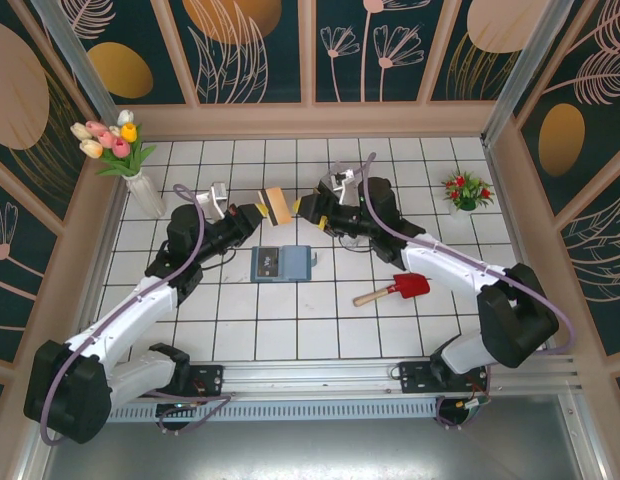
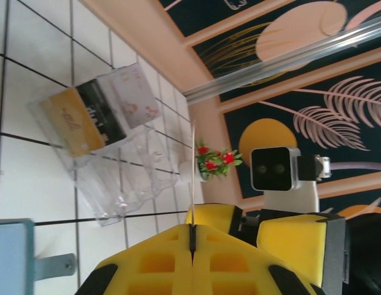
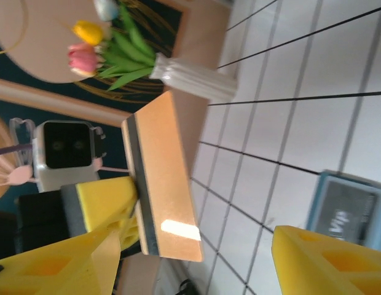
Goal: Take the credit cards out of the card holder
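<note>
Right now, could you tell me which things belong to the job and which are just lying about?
Job: tan-beige credit card, held by left gripper; dark grey card in flat slate-blue card holder.
Lying about: red-bladed toy shovel; clear plastic box; white vase of tulips.

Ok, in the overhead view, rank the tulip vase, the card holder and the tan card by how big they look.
Largest: tulip vase
Then: card holder
Smallest: tan card, though it is lifted nearer the camera and tilted.

Bright even light, soft shadows; glare on tan card (image 3: 169,178); wrist cams blurry.
</note>
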You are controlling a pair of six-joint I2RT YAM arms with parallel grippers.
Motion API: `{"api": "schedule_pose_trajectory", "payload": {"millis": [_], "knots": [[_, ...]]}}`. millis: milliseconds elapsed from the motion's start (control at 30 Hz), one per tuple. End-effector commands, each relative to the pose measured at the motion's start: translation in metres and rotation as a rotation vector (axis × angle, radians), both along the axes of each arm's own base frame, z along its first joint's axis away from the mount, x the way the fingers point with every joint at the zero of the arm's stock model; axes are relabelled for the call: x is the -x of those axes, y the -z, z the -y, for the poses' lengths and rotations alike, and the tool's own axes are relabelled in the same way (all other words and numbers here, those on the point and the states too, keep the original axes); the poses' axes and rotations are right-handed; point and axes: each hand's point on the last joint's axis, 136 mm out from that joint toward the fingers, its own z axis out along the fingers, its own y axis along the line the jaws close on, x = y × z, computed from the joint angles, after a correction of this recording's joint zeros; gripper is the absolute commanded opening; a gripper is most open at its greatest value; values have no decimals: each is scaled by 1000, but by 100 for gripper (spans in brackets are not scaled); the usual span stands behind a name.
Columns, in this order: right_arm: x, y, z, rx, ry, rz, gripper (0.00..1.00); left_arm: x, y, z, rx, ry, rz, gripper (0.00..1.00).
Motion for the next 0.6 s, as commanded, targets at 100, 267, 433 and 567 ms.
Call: {"api": "schedule_pose_trajectory", "payload": {"millis": [100, 267, 433, 567], "knots": [[12, -48, -14, -201, -135, 69, 66, 7, -43, 8, 175, 67, 96, 0], [11, -68, -17, -268, -194, 98, 54, 3, -55, 12, 214, 83, 109, 0], [7, -78, -16, -299, -206, 144, 30, 0, -51, 10, 208, 59, 101, 0], [3, -80, -16, -282, -219, 166, 9, -2, -51, 9, 199, 50, 97, 0]]}}
